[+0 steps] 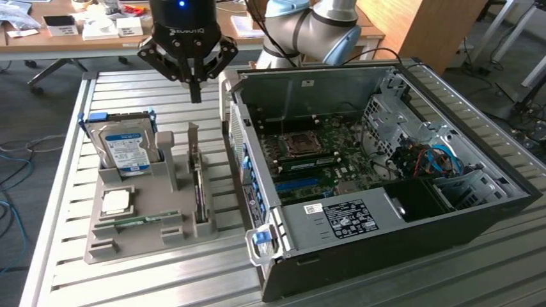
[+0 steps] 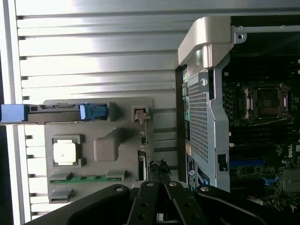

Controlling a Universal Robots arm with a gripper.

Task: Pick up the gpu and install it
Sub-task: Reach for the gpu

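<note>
Exterior view: the jaws are pressed together into a single dark point, pinching nothing, and aim straight down from the black wrist body. The arm [image 1: 298,25] bends in behind them in grey-blue joints, above the far edge of the open computer case [image 1: 384,256]. Beneath the jaws and a little nearer the camera, the gpu [image 1: 198,176] stands on edge in a slot of the grey holder [image 1: 153,224], apart from the tips with free air between. On the exterior view's left of the jaws the blue-labelled hard drive [image 1: 124,148] stands upright in the same holder. On the exterior view's right the case's side edge runs just beside the holder – a narrow lane. Behind the jaws the slatted surface [image 1: 119,96] lies bare.

Wrist view: the closed jaws sit over one end of the card, which appears edge-on as a thin dark line in its slot. The case's perforated wall [image 2: 199,122] lies near on one side of the jaws. On the other side are a processor chip [image 2: 64,153] and a green memory stick [image 2: 84,178] – both well apart from the tips.
</note>
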